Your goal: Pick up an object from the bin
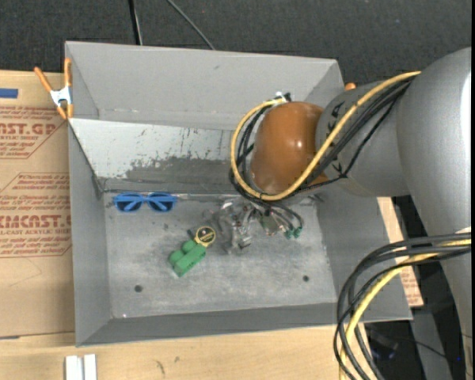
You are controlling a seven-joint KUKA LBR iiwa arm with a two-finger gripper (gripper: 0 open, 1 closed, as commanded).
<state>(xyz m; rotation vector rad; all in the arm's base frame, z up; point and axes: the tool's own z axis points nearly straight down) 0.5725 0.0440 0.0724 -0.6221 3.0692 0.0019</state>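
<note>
My gripper point(236, 232) hangs low over the middle of the bin floor, below the orange wrist cover. Just to its left lies a small round black and yellow thing point(206, 235). This thing touches a green blocky plastic piece point(187, 259) that lies further to the front left. A pair of blue sunglasses point(145, 203) lies along the back wall at the left, well apart from the gripper. I see nothing held in the gripper.
The arm with its yellow and black cables covers the bin's right back corner. A small green-tipped bit point(293, 230) shows under the wrist to the gripper's right; I cannot tell whether it is loose. Bare bin floor lies at the front and front right.
</note>
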